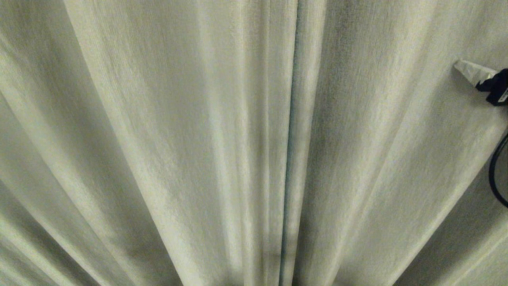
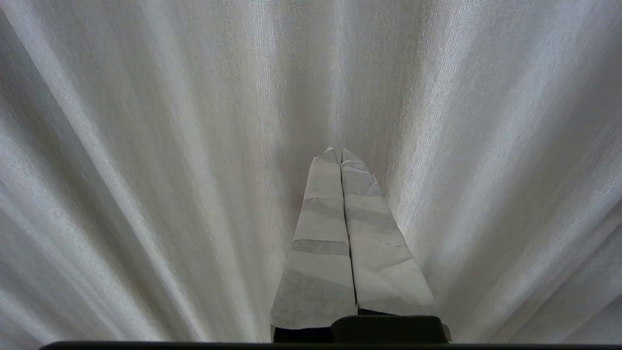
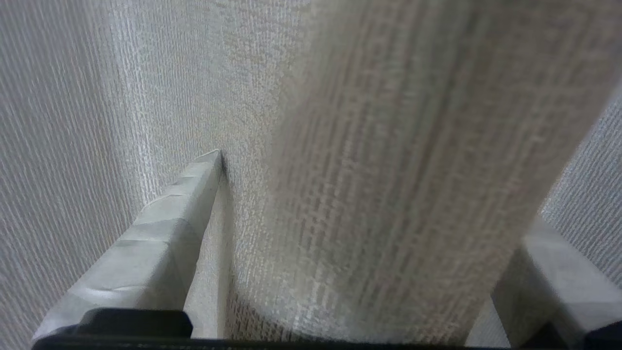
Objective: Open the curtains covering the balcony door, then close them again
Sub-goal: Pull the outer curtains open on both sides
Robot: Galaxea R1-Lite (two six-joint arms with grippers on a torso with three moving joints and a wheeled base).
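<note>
- Right gripper [image 3: 369, 218], its tape-wrapped fingers [image 3: 165, 228] spread wide, straddles a thick fold of the heavy beige-grey woven curtains [image 1: 198, 139], not yet pinching it.
- These drapes hang drawn together, filling the head view, their meeting seam [image 1: 291, 139] near centre; the balcony door is hidden behind.
- Opening step seems to be starting: next, clamp the fold and sweep it sideways.
- Left gripper [image 2: 341, 160] is parked, clenched empty, facing the fabric.
</note>
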